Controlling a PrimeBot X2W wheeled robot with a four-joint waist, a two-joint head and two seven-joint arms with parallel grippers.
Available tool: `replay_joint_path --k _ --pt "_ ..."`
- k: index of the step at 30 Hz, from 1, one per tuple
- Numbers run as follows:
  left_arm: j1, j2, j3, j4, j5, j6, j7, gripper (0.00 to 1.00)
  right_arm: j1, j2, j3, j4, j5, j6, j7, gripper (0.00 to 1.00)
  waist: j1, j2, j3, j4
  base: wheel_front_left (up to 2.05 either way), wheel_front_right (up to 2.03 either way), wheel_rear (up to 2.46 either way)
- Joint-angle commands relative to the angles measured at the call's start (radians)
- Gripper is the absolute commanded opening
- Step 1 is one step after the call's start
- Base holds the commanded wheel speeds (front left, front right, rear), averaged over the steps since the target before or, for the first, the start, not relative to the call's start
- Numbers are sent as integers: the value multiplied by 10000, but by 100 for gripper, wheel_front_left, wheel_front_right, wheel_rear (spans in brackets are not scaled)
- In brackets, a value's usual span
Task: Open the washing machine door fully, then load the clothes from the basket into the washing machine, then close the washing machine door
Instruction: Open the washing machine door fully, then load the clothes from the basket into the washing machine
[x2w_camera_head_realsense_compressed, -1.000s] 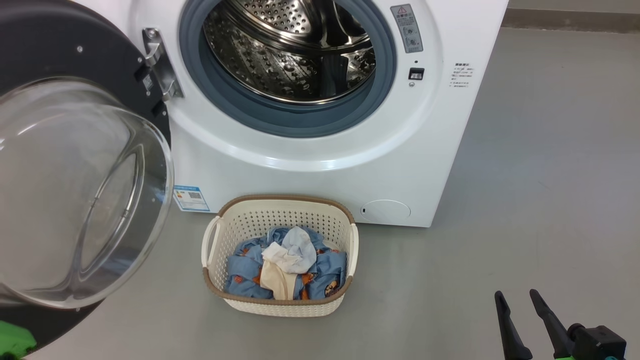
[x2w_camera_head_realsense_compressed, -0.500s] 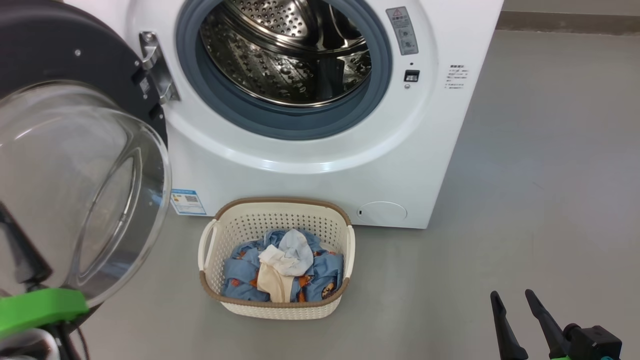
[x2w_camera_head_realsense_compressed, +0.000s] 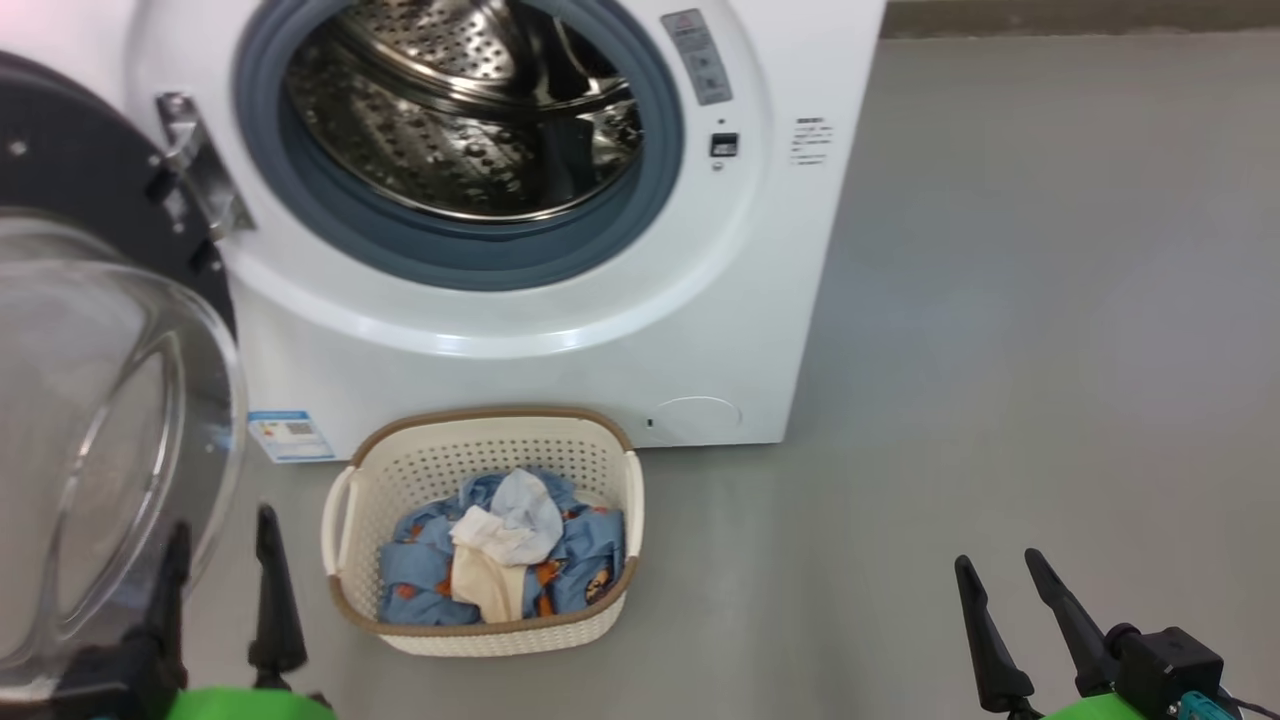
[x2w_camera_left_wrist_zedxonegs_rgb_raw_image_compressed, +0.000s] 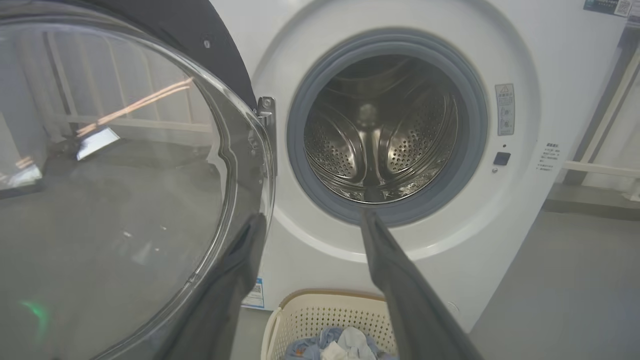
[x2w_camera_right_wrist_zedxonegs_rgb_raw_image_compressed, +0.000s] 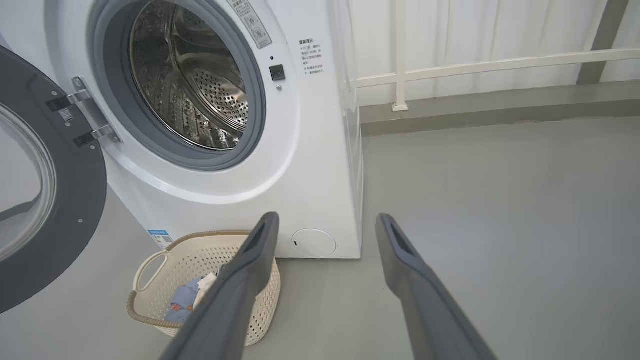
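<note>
The white washing machine (x2w_camera_head_realsense_compressed: 560, 370) stands with its steel drum (x2w_camera_head_realsense_compressed: 450, 110) showing. The washing machine door (x2w_camera_head_realsense_compressed: 80, 170) hangs swung out to the left, its glass bowl (x2w_camera_head_realsense_compressed: 100, 430) bulging toward me. The cream basket (x2w_camera_head_realsense_compressed: 490, 415) sits on the floor in front of the machine and holds the clothes (x2w_camera_head_realsense_compressed: 500, 545): blue printed fabric with a white and a cream piece on top. My left gripper (x2w_camera_head_realsense_compressed: 222, 525) is open and empty, between the glass bowl and the basket; in the left wrist view it (x2w_camera_left_wrist_zedxonegs_rgb_raw_image_compressed: 312, 217) points at the drum opening. My right gripper (x2w_camera_head_realsense_compressed: 998, 560) stands open and empty at the lower right.
Grey floor (x2w_camera_head_realsense_compressed: 1000, 300) stretches to the right of the machine. A white railing (x2w_camera_right_wrist_zedxonegs_rgb_raw_image_compressed: 475, 67) and a low kerb run behind it. The basket (x2w_camera_right_wrist_zedxonegs_rgb_raw_image_compressed: 165, 270) lies left of the right gripper's fingers (x2w_camera_right_wrist_zedxonegs_rgb_raw_image_compressed: 250, 260).
The head camera has turned, shifting the scene left. My left gripper has come up into view beside the door glass, its fingers now apart. The right gripper stayed open.
</note>
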Motion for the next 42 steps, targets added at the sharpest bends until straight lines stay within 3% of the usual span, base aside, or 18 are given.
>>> replay_joint_path --k 1,10,18,42 --pt "-151 149 324 -90 -74 -81 -116 100 -350 -115 311 -282 -135 96 -76 100 0 0 67 -409 0 0 0" --pt "596 -36 412 473 253 -572 -246 100 -376 -105 621 -547 -284 96 -76 100 0 0 28 -1282 0 0 0" --pt "1449 -212 461 418 715 -874 -249 100 -73 -166 621 -664 -396 96 -76 100 0 0 -237 -1480 0 0 0" --pt "1619 -285 828 255 -49 -757 -250 100 80 -144 474 -738 -447 96 -76 100 0 0 -414 -1259 0 0 0"
